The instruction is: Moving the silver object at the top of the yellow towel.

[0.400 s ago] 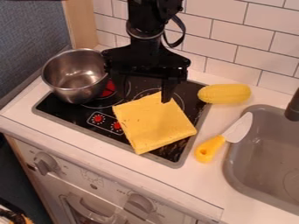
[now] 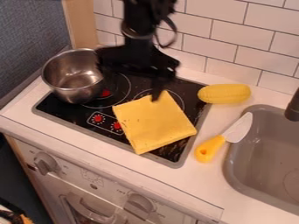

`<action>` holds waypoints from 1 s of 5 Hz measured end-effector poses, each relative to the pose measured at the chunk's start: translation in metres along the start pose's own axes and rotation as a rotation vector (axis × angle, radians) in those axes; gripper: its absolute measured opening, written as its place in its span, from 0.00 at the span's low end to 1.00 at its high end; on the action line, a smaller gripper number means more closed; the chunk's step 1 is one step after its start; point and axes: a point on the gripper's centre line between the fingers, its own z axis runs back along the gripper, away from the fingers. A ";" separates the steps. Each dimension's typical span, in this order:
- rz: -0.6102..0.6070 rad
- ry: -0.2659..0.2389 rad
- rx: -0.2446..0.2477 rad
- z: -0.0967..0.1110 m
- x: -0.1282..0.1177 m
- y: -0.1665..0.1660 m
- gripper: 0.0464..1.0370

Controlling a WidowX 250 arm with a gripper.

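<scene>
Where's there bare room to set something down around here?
The counter is bare in front of the knife, between the stove's front right corner and the sink. A narrower strip runs along the stove's front edge. It's crowded at the back, where arm, pot and towel crowd the burners.

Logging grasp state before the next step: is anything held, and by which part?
Nothing appears held. The gripper hangs open over the stovetop, gripping neither the silver pot nor the yellow towel.

The silver pot [image 2: 74, 89] stands upright, open-topped, at the stove's [image 2: 65, 110] left; the yellow towel [image 2: 154, 124] lies flat, slightly askew, toward its right.
</scene>
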 end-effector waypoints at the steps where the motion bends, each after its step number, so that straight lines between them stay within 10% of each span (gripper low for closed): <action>1: -0.001 -0.021 0.019 0.006 0.017 0.011 0.96; 5: -0.069 -0.010 0.087 -0.017 0.074 0.038 0.96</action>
